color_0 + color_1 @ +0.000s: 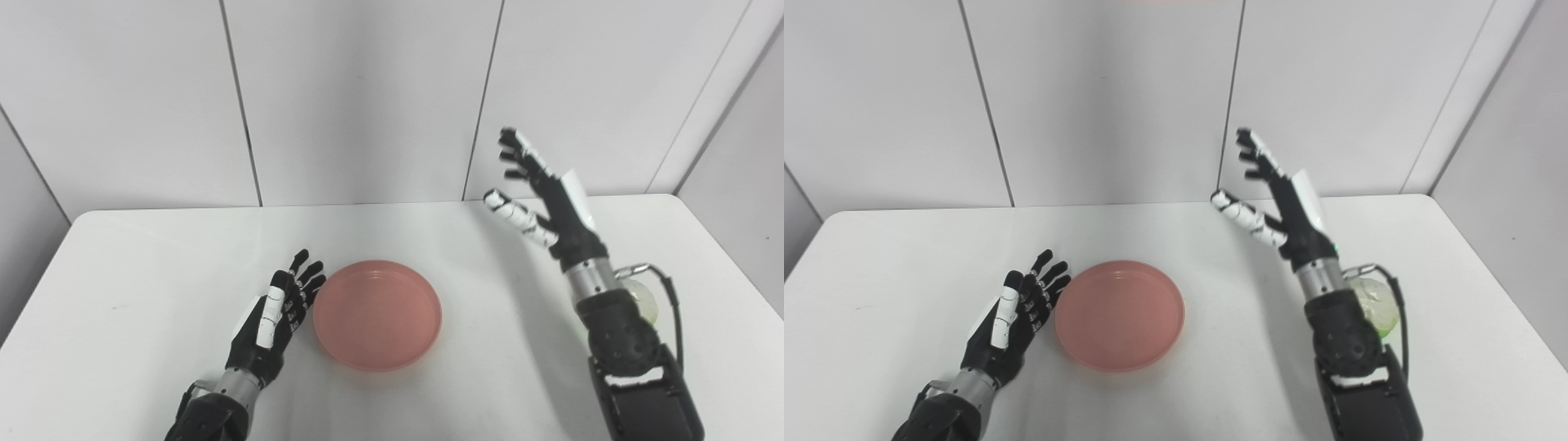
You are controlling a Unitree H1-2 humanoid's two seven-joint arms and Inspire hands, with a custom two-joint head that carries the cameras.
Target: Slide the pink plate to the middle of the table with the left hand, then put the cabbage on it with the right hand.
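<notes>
The pink plate lies empty near the middle of the white table. My left hand is open, fingers straight, right beside the plate's left rim, touching or almost touching it. My right hand is open with fingers spread, raised above the table at the right. The pale green cabbage lies on the table behind my right forearm, mostly hidden by it; only a sliver of the cabbage shows in the left eye view.
White wall panels stand close behind the table's far edge. A grey wall flanks the table's right side. A black cable loops at my right wrist over the cabbage.
</notes>
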